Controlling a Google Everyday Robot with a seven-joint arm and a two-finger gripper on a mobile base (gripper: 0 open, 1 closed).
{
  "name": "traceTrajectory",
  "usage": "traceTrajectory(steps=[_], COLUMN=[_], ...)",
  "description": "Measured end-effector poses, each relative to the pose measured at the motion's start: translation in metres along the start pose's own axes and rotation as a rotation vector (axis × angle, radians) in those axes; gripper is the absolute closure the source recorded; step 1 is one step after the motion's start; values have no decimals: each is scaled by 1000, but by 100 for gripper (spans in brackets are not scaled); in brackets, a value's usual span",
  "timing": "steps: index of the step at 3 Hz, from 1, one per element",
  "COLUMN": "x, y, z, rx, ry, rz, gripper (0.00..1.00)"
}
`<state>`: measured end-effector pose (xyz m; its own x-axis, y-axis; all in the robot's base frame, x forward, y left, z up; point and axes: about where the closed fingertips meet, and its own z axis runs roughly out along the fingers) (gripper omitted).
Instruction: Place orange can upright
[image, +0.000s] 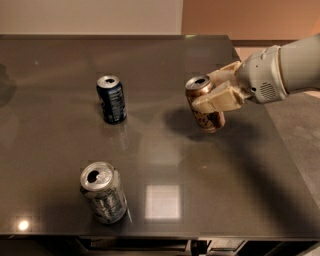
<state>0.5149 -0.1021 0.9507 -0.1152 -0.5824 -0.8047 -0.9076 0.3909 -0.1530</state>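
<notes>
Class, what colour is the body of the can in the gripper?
Copper-orange with pale markings: the slim orange can, camera view, clamped in the gripper at right.

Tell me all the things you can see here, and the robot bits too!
orange can: one, copper-orange, right of the table's middle, nearly upright, held
blue can: one, dark blue, standing at the left, farther back
silver can: one, silver-grey with dark print, standing front left
table: one, dark grey and shiny, under everything
arm: one, white, reaching in from the right
gripper: one, cream, jaws shut on the orange can
</notes>
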Motion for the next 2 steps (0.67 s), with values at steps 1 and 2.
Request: traceTrajectory(steps=[1,2], x=[6,14], y=[0,0], z=[-10,-17], rx=[20,34], ry=[-114,-175], rz=[32,57], gripper=[100,100])
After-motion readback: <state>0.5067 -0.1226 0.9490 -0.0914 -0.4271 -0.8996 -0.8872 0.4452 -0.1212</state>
